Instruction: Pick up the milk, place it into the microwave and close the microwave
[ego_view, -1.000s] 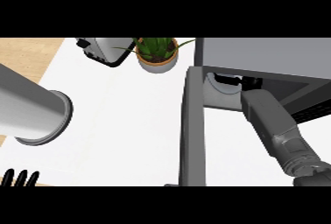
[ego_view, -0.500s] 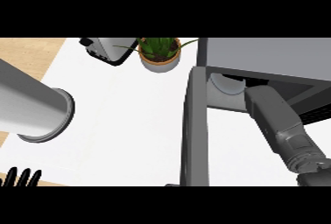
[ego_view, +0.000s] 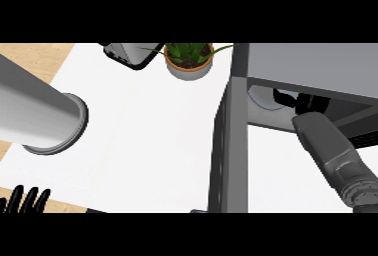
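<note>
The microwave (ego_view: 310, 62) stands at the right, its door (ego_view: 229, 150) swung open toward me and seen edge-on. My right forearm reaches into the opening, and the black right hand (ego_view: 294, 100) shows just inside, next to the pale round turntable (ego_view: 262, 97). The microwave's top hides most of the hand. No milk shows anywhere in view. My left hand (ego_view: 23, 199) rests at the lower left edge, fingers straight and pointing up, holding nothing.
A potted plant (ego_view: 188, 60) stands at the back, left of the microwave. A white and black appliance (ego_view: 131, 54) is beside it. A large grey cylinder (ego_view: 40, 117) lies across the left side. White counter (ego_view: 148, 145) stretches between the cylinder and the door.
My right forearm has shifted a little to the right inside the microwave opening, and the hand with it. The left hand has stayed where it was.
</note>
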